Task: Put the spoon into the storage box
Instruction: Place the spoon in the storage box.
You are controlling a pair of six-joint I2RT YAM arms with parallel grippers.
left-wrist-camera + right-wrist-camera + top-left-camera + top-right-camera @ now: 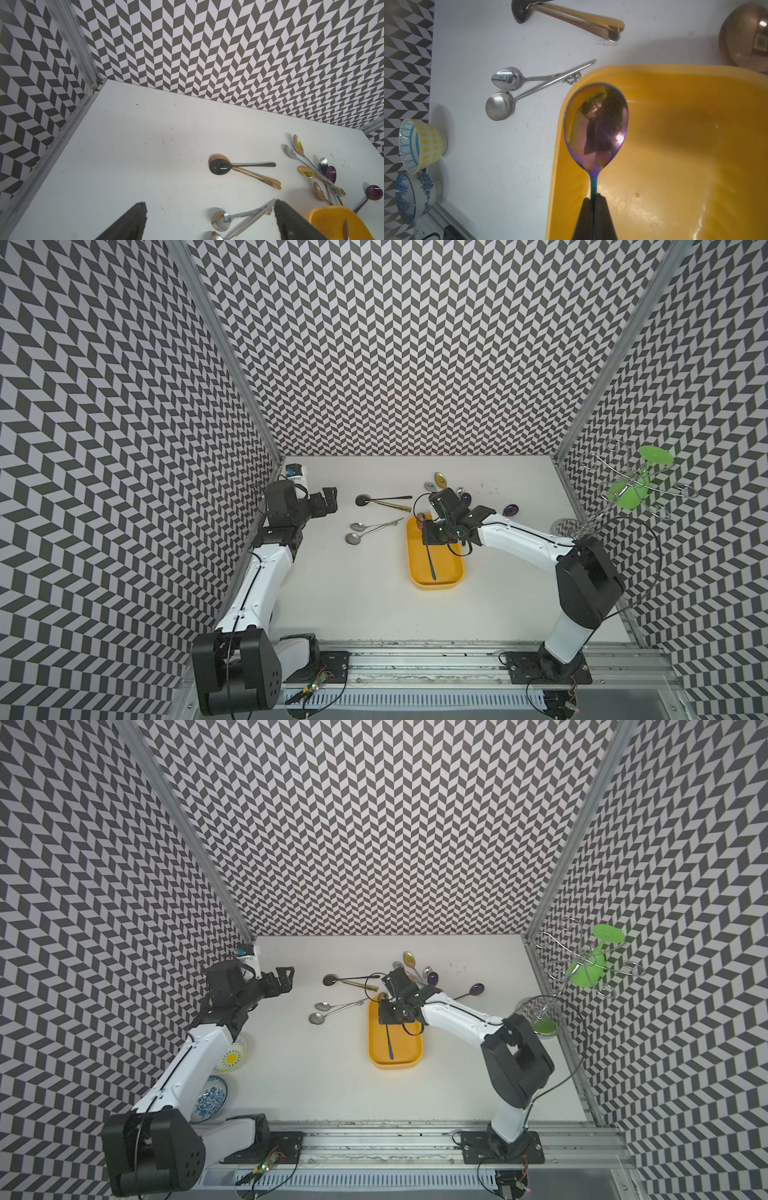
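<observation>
The spoon (596, 124) has an iridescent purple bowl and a thin blue handle (432, 566) (390, 1044). My right gripper (594, 197) (427, 539) (386, 1017) is shut on its neck. The spoon lies lengthwise inside the outline of the yellow storage box (675, 145) (451, 568) (409, 1048), bowl at the far end. Whether it touches the floor of the box I cannot tell. My left gripper (209, 204) (330, 499) hangs open and empty at the back left, far from the box (328, 220).
Two silver spoons (357, 526) (506, 80) lie just left of the box, with a black spoon (364, 500) on gold handles behind them. More spoons (324, 172) cluster behind my right wrist. Two patterned bowls (232, 1056) (210, 1098) stand under the left arm. A wire rack with a green glass (631, 493) fills the right.
</observation>
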